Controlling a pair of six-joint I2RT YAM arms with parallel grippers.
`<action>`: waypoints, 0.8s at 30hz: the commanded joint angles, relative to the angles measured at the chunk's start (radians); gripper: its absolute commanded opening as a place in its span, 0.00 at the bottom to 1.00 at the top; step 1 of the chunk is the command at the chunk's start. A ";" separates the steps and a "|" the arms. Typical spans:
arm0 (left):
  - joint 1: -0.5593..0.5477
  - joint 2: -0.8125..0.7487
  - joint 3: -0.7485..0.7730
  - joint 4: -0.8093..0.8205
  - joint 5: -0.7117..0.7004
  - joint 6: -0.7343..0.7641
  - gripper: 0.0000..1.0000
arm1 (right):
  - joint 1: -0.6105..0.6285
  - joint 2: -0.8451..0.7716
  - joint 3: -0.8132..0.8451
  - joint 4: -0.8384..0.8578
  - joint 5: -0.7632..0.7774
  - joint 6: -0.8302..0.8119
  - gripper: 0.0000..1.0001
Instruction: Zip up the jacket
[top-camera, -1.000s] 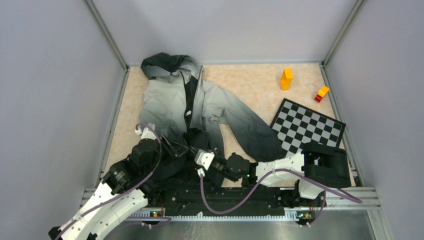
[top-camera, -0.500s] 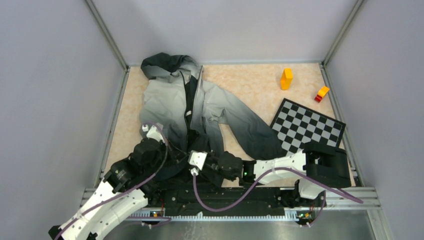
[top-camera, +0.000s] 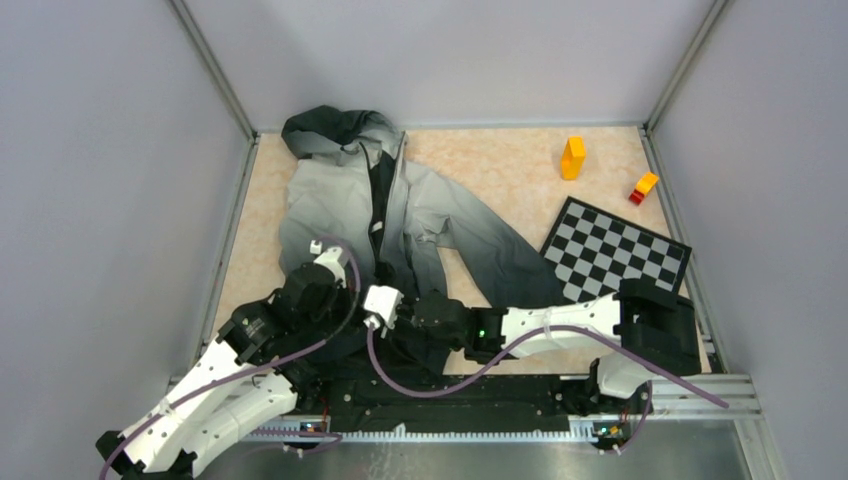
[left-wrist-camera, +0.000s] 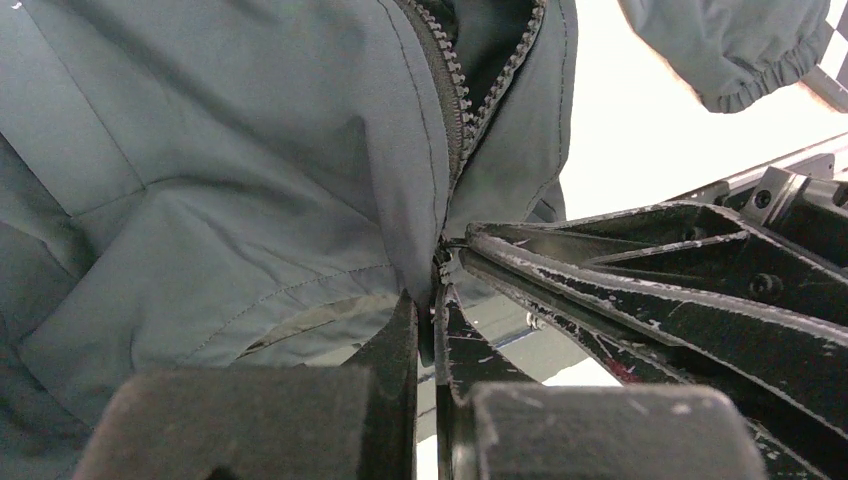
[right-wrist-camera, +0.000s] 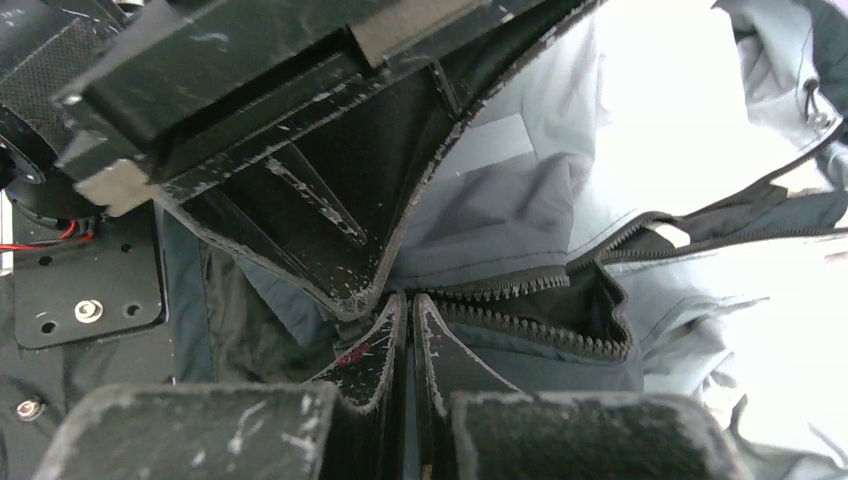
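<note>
Our hooded grey-to-black fabric jacket (top-camera: 335, 205) lies spread from the far-left corner toward the near edge, front mostly unzipped. The left gripper (left-wrist-camera: 432, 300) and right gripper (right-wrist-camera: 408, 305) both pinch it tight where the dark zipper teeth (left-wrist-camera: 462, 95) meet. So crowded, we risk jamming fabric into the teeth or slipping off.

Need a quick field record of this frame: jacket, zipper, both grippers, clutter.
jacket: spread on table, front up, hood at far end
zipper: open beyond the grippers, teeth apart
left gripper: jaws shut on jacket edge, just below where the teeth meet
right gripper: jaws shut at the same spot, tip beside the left gripper's; what it grips is hidden
clutter: checkerboard, orange block, red-yellow block, all right of jacket
</note>
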 joint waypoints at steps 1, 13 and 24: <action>-0.003 0.001 0.030 -0.079 0.029 0.055 0.00 | -0.029 -0.045 0.082 -0.060 0.150 0.054 0.00; -0.003 -0.005 0.025 -0.054 0.105 0.097 0.00 | -0.073 -0.074 0.065 0.023 0.193 0.050 0.00; -0.003 -0.013 0.070 -0.136 0.151 0.142 0.00 | -0.211 0.065 0.254 -0.182 -0.135 0.050 0.00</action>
